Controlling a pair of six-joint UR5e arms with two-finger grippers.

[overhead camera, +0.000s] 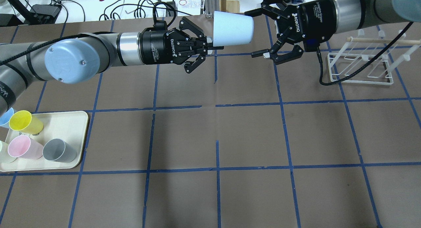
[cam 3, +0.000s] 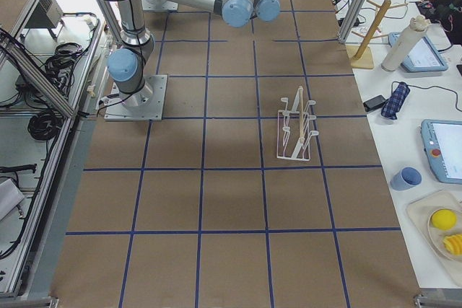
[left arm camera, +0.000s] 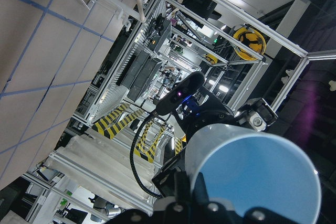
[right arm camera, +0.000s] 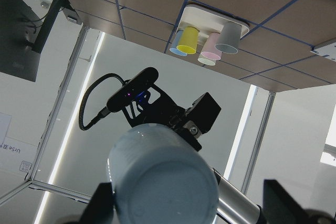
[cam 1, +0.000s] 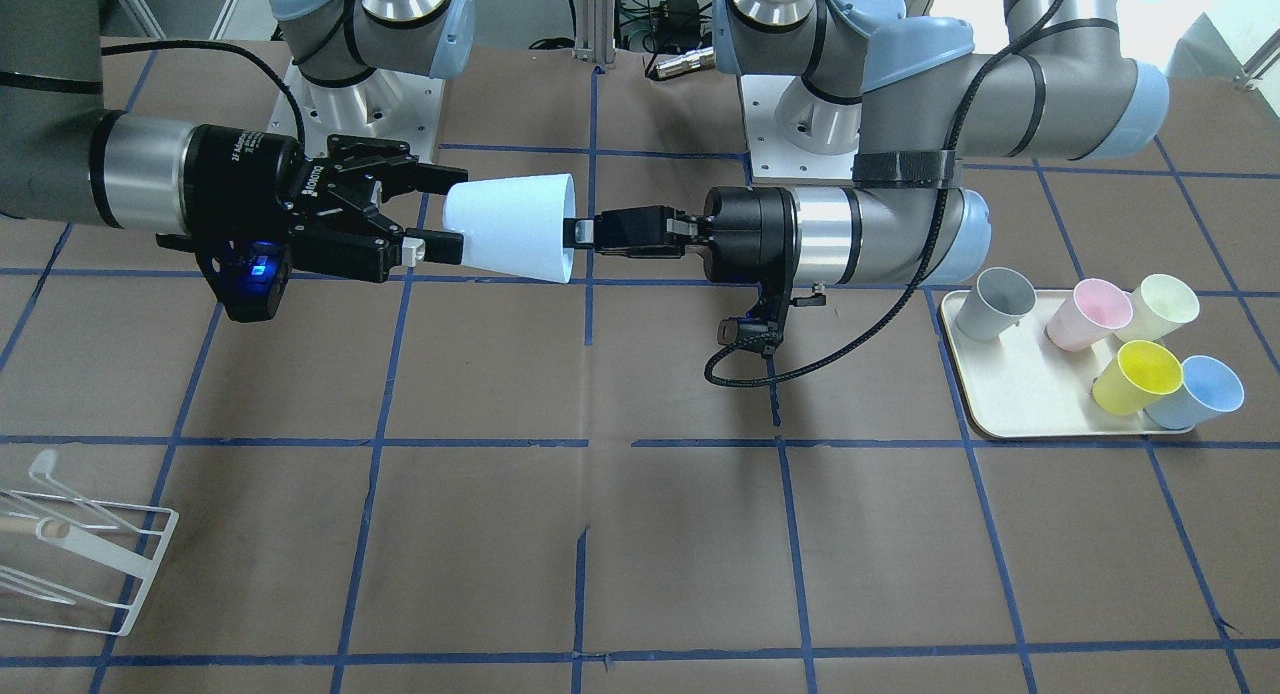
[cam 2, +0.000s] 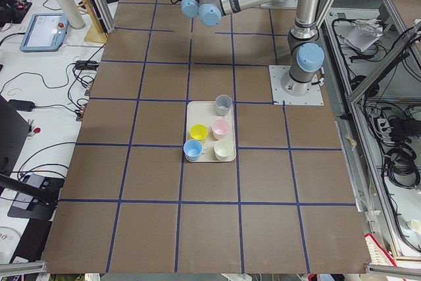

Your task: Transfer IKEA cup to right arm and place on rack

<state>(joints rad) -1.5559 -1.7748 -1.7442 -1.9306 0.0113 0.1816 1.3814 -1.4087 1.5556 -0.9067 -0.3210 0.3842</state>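
The pale blue IKEA cup (cam 1: 515,226) lies on its side in the air between both arms, also seen overhead (overhead camera: 233,27). My left gripper (cam 1: 582,232), on the braided-cable arm, is shut on the cup's rim (overhead camera: 210,45). My right gripper (cam 1: 435,214) is open, its two fingers standing on either side of the cup's narrow base (overhead camera: 257,33). The right wrist view shows the cup's base (right arm camera: 168,182) close up. The left wrist view shows its open mouth (left arm camera: 262,182). The white wire rack (overhead camera: 361,67) stands on the table on my right side (cam 1: 80,554).
A cream tray (cam 1: 1010,384) on my left side holds grey, pink, pale yellow, yellow and a second blue cup (cam 1: 1200,394); it also shows overhead (overhead camera: 65,123). The left arm's braided cable (cam 1: 800,369) hangs under its wrist. Brown table with blue tape grid.
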